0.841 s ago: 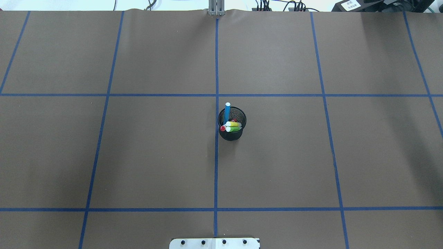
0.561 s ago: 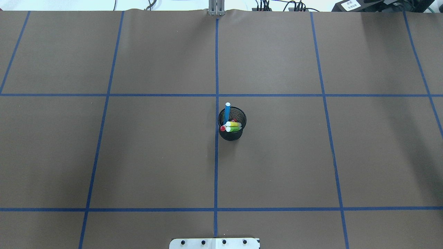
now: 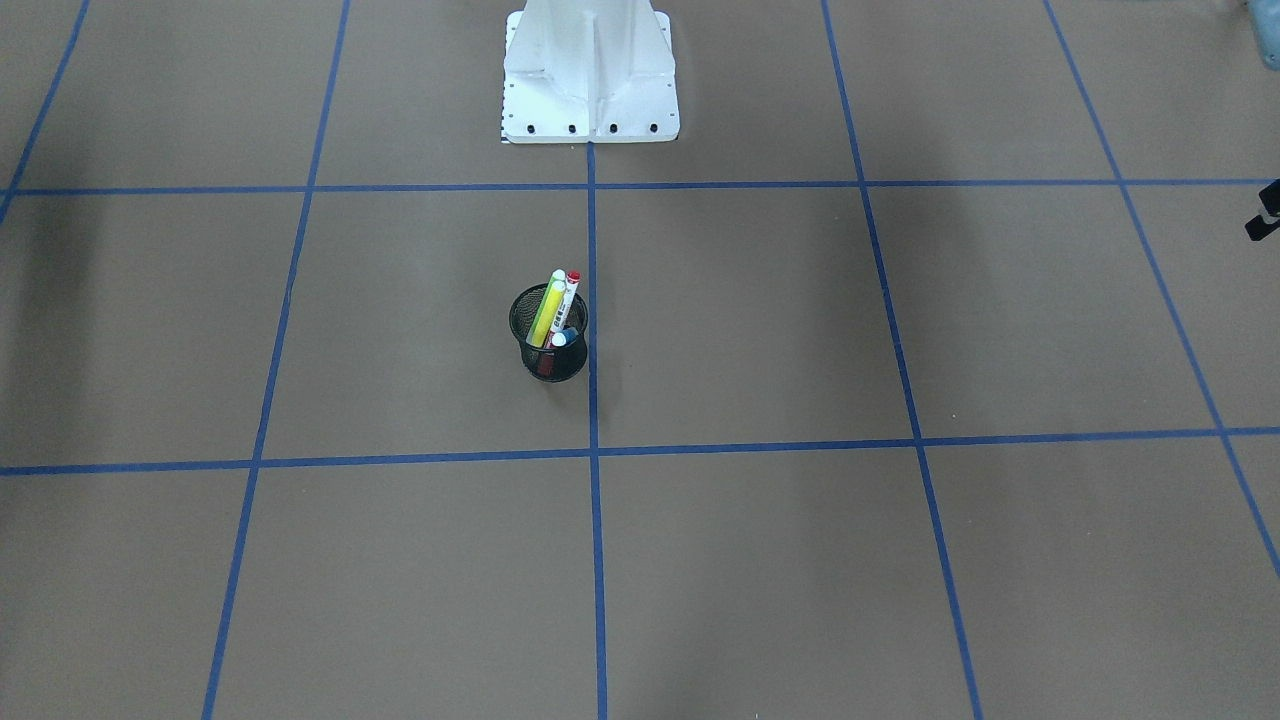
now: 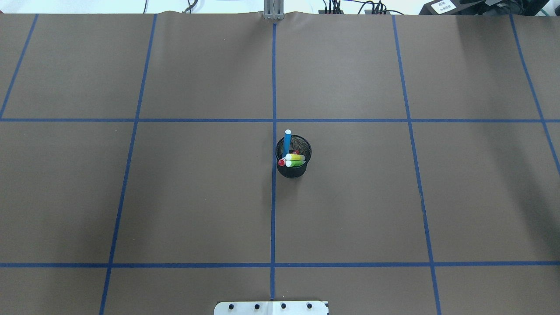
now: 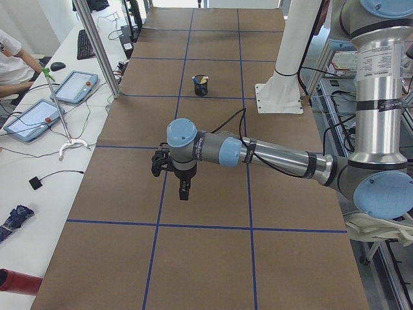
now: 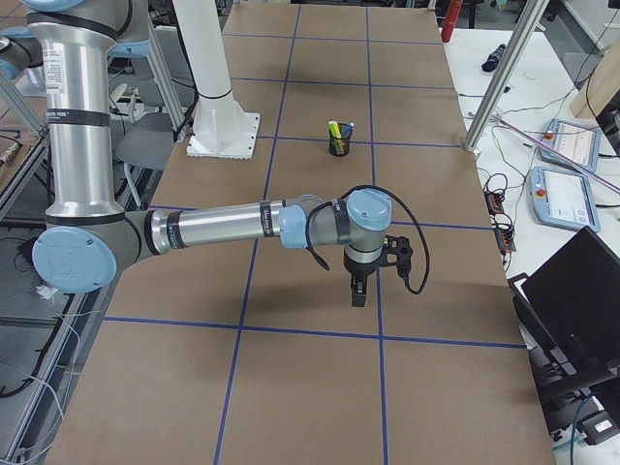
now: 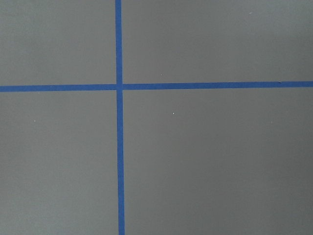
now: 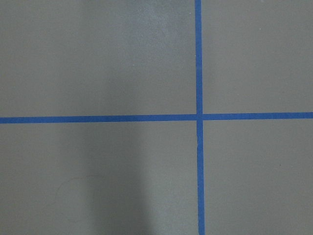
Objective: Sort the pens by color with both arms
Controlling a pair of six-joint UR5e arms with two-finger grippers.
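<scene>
The four pens stand together in a black mesh cup (image 4: 293,170) near the table's middle. The blue pen (image 4: 287,141) leans toward the far side. The yellow pen (image 4: 296,156), the green pen (image 4: 297,163) and the white pen with a red end (image 4: 281,162) lean toward the robot. The cup also shows in the front view (image 3: 548,362). My left gripper (image 5: 184,192) hangs over bare table far to the left of the cup. My right gripper (image 6: 357,294) hangs far to the right. I cannot tell whether either is open or shut.
The white base mount (image 3: 590,90) stands at the robot's edge of the table. Blue tape lines (image 4: 273,197) divide the brown table into squares. Metal posts (image 5: 97,48) and side desks with tablets (image 5: 71,87) border the table's far side.
</scene>
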